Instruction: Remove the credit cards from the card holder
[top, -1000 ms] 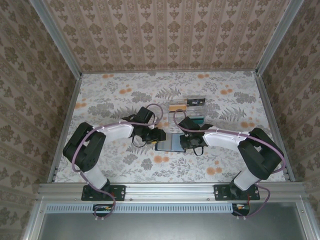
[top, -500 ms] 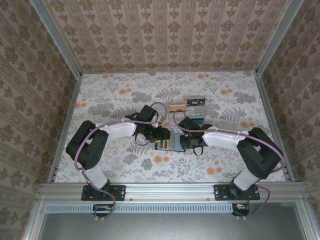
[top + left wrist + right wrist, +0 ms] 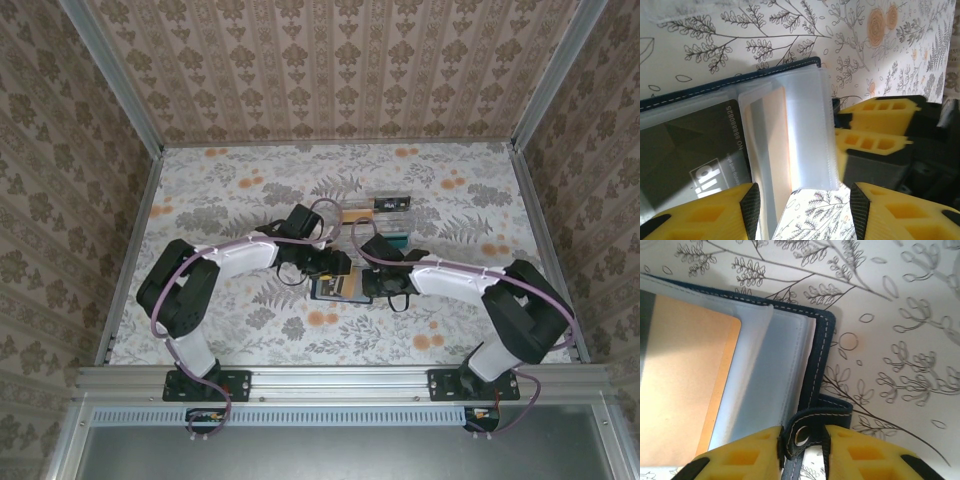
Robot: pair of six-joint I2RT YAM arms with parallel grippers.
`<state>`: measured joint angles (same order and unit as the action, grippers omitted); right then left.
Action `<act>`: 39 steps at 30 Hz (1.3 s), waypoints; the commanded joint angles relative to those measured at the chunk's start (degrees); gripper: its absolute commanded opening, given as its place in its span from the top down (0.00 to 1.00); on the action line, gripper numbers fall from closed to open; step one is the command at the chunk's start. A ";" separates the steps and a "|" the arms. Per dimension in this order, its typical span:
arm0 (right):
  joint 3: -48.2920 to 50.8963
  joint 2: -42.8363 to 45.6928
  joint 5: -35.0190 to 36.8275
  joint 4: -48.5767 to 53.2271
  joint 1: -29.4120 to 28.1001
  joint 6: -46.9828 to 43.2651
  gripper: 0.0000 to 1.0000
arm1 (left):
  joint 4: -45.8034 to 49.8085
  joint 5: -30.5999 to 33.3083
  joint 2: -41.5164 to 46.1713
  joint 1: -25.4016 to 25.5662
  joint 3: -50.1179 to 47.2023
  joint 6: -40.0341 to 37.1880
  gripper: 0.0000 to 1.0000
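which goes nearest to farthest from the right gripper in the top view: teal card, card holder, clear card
1. card holder: on the left of the right gripper, its tab between the jaws.
2. teal card: just beyond the gripper, toward the back wall.
3. clear card: farther back again, behind the teal one.

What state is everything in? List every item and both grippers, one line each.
card holder: open, flat on the table, clear sleeves fanned.
dark card: inside a sleeve.
orange card: inside a sleeve.
teal card: out, on the table beyond the holder.
pale card: out, on the table farther back.
left gripper: open, a clear sleeve between its fingers.
right gripper: opening around the holder's tab.
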<state>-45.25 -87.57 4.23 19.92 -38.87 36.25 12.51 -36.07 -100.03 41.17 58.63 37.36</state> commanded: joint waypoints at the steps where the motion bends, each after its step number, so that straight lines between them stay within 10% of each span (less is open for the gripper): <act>1: 1.09 4.49 1.63 1.55 1.27 1.78 0.69 | 2.14 1.48 0.16 -0.20 -0.14 -1.75 0.46; 20: 0.41 -2.25 -19.65 -16.38 2.13 10.69 0.75 | 2.52 6.22 1.62 -3.73 -5.69 -3.71 0.74; 39: 2.32 -9.15 -24.24 -23.18 3.84 15.73 0.79 | 3.47 7.41 -0.81 -3.90 -7.06 -3.70 0.87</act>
<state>-43.75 -95.50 -18.52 -2.00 -35.42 50.63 14.61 -29.67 -99.09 37.71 51.86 34.46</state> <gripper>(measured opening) 0.205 0.136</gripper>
